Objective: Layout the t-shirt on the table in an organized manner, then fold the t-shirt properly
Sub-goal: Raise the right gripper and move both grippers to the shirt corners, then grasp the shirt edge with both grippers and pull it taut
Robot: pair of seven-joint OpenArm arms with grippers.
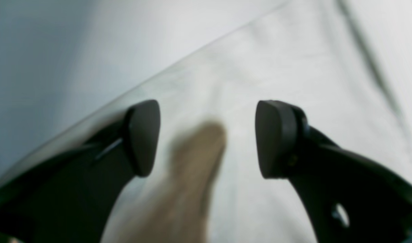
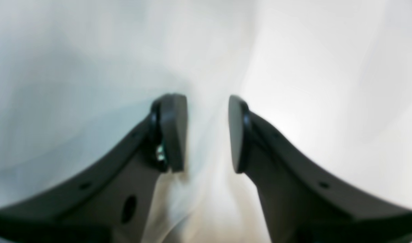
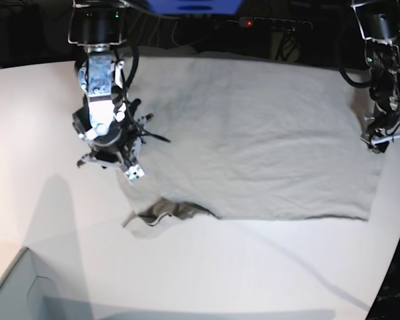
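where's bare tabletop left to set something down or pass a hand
Free: the wide strip of smooth white table in front of the light grey-beige cloth t-shirt, and the patch at base view's left edge. Crowded: the rumpled collar end under the right end effector, and near the grey box corner.

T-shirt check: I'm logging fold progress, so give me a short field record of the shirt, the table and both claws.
t-shirt: spread mostly flat, collar end bunched by the near edge
table: white, bare around the shirt
left claw: open, over the shirt's edge, holding nothing
right claw: partly open, cloth in the gap, grip unclear
fold: not started
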